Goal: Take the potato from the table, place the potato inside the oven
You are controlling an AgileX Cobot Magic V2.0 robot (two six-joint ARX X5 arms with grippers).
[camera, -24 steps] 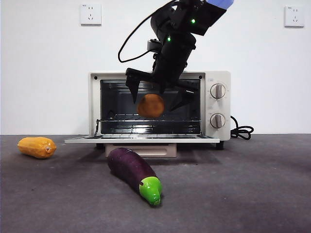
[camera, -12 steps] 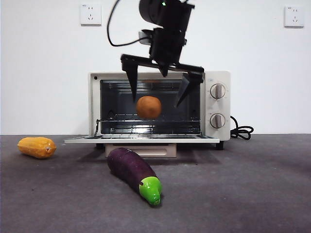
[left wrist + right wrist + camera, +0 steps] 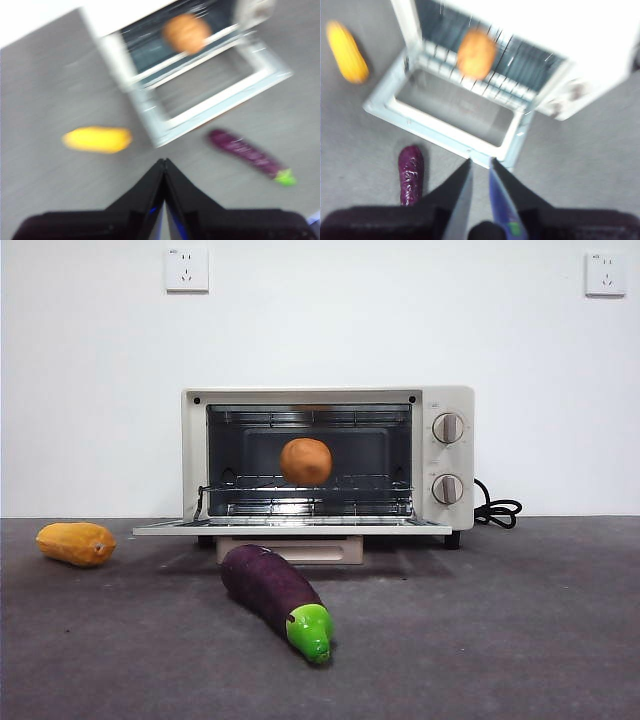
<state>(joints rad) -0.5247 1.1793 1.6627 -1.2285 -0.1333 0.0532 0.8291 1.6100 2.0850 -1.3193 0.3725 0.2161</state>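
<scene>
Potato is located inside the oven, resting on the wire rack at about the middle of the cavity, and is no longer on the surface. The oven door lies folded down and open. No arm appears in the front view.

The left end effector hangs high above the surface with its jaws pressed together and nothing between them. The right end effector also hangs above, over the area in front of the open door; its jaws stand a narrow gap apart and hold nothing. Both wrist views are blurred.

An eggplant lies on the surface in front of the oven and a yellow-orange ribbed vegetable lies well off to one side; neither touches the oven.

Assessment: pick-up and placement appear complete. The task names no door closing, so nothing evident is left.
</scene>
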